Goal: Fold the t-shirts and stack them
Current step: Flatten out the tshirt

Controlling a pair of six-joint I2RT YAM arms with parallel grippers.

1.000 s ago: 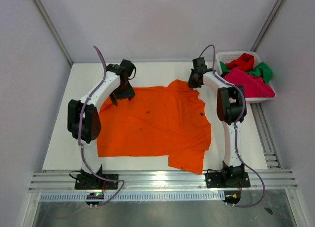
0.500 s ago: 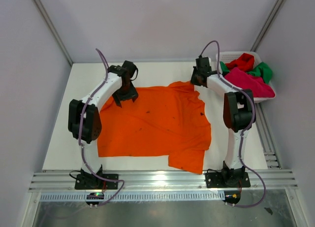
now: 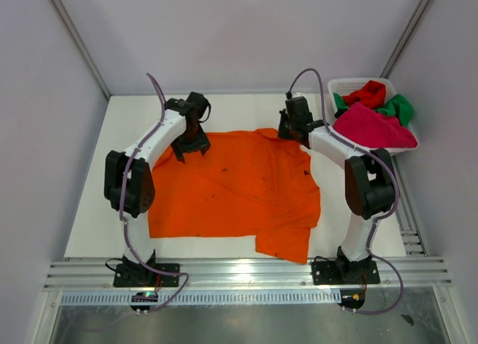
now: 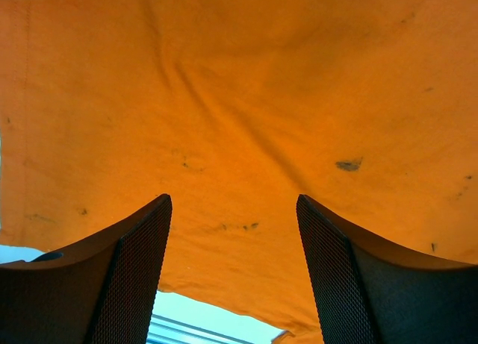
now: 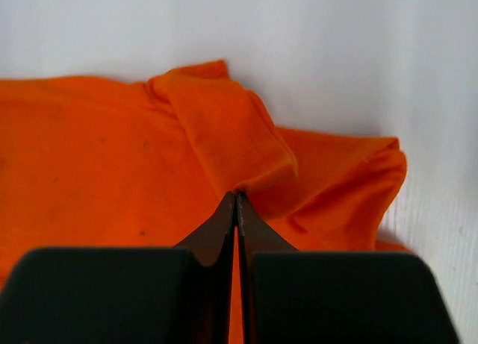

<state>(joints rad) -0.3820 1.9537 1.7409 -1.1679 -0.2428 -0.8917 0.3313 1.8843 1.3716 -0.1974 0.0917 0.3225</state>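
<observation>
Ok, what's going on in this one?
Two robot arms are working on an orange t-shirt spread flat on the table. The right gripper is shut, pinching a fold at its far edge; the left gripper hangs open over the far left corner, holding nothing. A magenta shirt, red shirt and green shirt sit in the white basket, far right.

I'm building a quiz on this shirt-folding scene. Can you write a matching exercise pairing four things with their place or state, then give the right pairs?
Column one:
1. orange t-shirt
2. pink t-shirt
3. left gripper
4. right gripper

Column two:
A. lying on top in the white basket
B. spread on the table
C. jaws closed, pinching a fold of orange cloth
D. jaws open over orange cloth

Pairs: 1-B, 2-A, 3-D, 4-C
</observation>
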